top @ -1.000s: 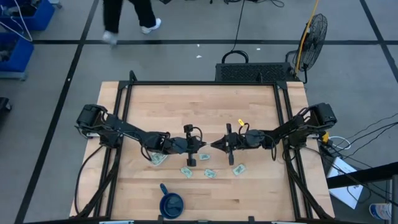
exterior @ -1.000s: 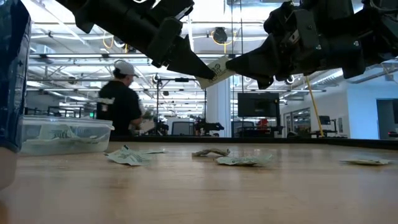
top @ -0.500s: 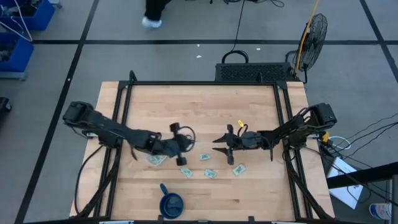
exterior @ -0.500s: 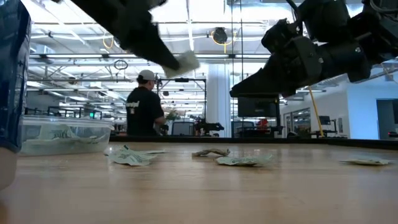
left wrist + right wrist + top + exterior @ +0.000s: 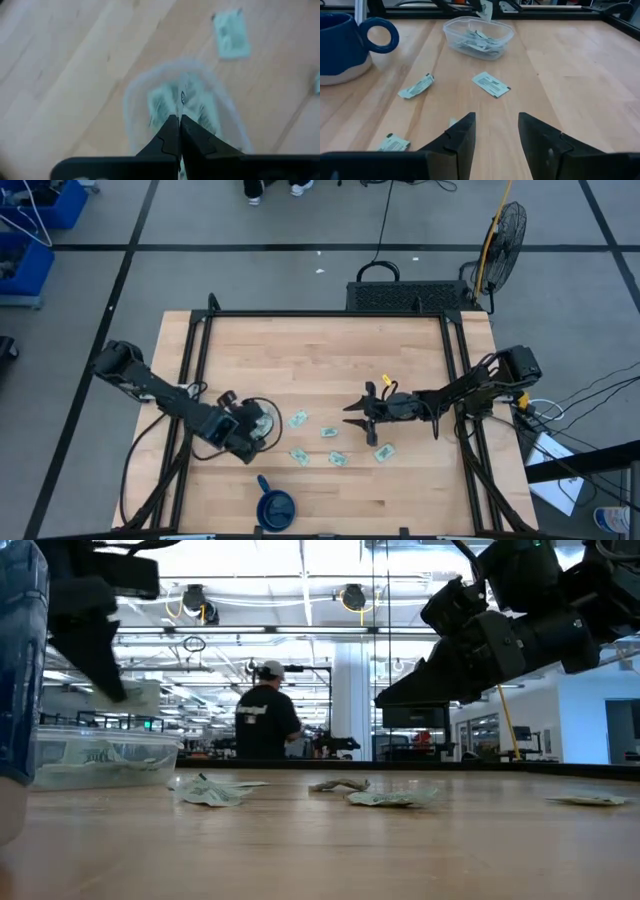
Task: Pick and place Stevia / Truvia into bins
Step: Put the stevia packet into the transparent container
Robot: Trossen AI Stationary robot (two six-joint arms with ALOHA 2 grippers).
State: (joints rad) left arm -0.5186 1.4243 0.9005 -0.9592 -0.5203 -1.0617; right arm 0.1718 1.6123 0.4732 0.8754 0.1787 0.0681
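Note:
The clear tub (image 5: 264, 420) stands on the table's left half with several pale green and white sachets inside (image 5: 476, 39). My left gripper (image 5: 179, 118) is above the tub, pointing steeply down, shut on one sachet (image 5: 485, 9). Loose sachets lie flat on the wood between the arms (image 5: 298, 419) (image 5: 327, 432) (image 5: 338, 459). My right gripper (image 5: 495, 131) stands open at the table's middle right, low over the wood and pointing toward the tub, with nothing between its fingers. My left gripper pinches one sachet between its two shut fingers; a thin edge of it (image 5: 182, 97) sticks out past the fingertips. The fingers come from above, slanting down. The sachet (image 5: 138, 697) hangs below them, lifted clear, just above the tub's open top.
A dark blue cup with a handle (image 5: 276, 506) stands near the front edge, left of centre. More sachets (image 5: 383, 451) lie near my right gripper (image 5: 299, 455). A person (image 5: 265, 720) stands in the room beyond the table. The table's far half is bare wood (image 5: 330, 350).
Both grippers were on one sachet at mid-table. My right gripper has opened and let go, staying in place. My left gripper has carried the sachet toward the table's left, tipping down, and now holds it over the tub.

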